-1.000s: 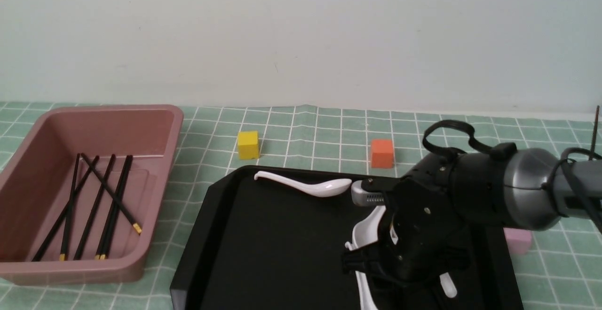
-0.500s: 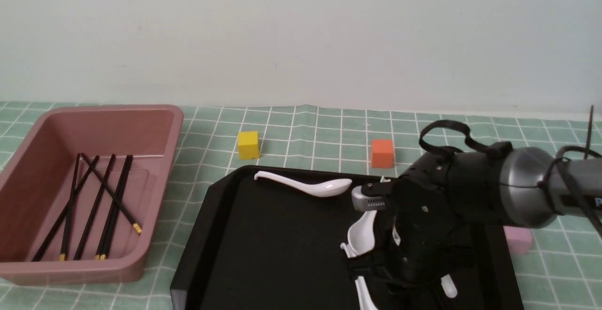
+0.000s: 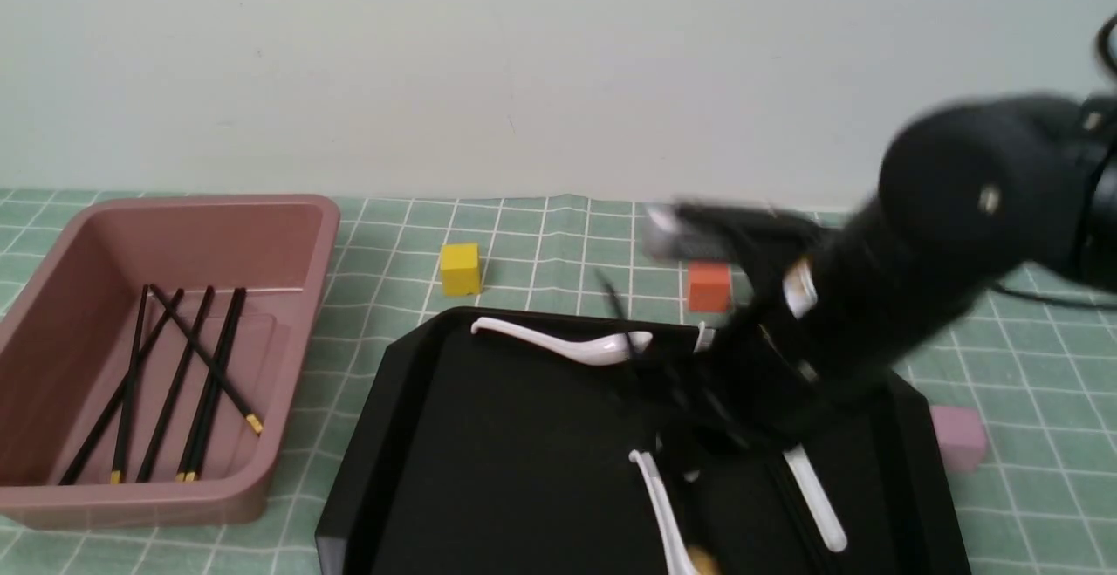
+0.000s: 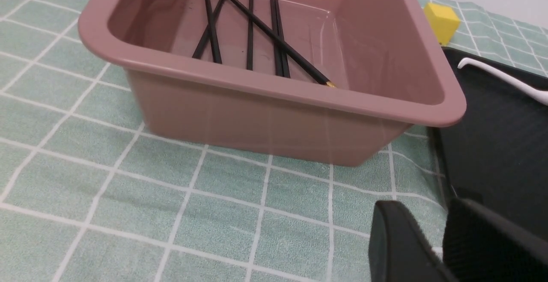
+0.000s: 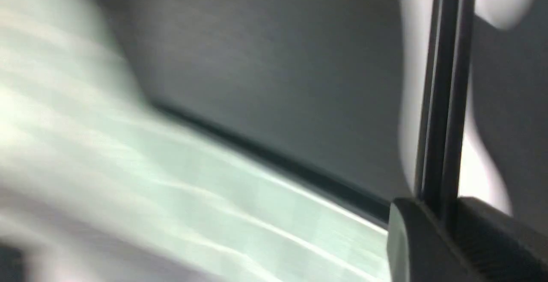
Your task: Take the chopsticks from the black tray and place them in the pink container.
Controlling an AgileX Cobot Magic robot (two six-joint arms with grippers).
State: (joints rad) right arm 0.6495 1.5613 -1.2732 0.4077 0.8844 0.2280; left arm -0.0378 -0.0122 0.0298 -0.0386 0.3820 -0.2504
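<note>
The pink container (image 3: 288, 235) stands at the left with several black chopsticks (image 3: 174, 383) lying in it; the left wrist view also shows the container (image 4: 274, 89) and those chopsticks (image 4: 250, 29). To its right lies the black tray (image 3: 489, 470). My right gripper (image 3: 685, 409), blurred by motion, hangs above the tray's right half. In the right wrist view the right gripper (image 5: 445, 207) is shut on two black chopsticks (image 5: 445, 102). My left gripper (image 4: 432, 218) hovers low by the tray's corner (image 4: 492, 145), open by a narrow gap, holding nothing.
White soup spoons lie on the tray: one at the back (image 3: 567, 344), two near the front (image 3: 663, 505) (image 3: 816, 496). A yellow cube (image 3: 460, 268) and an orange cube (image 3: 709, 285) sit behind the tray, and a pale pink cube (image 3: 958, 435) to its right.
The right gripper has closed on chopsticks among the spoons, and the arm has swung sharply upward. The front spoons have shifted.
</note>
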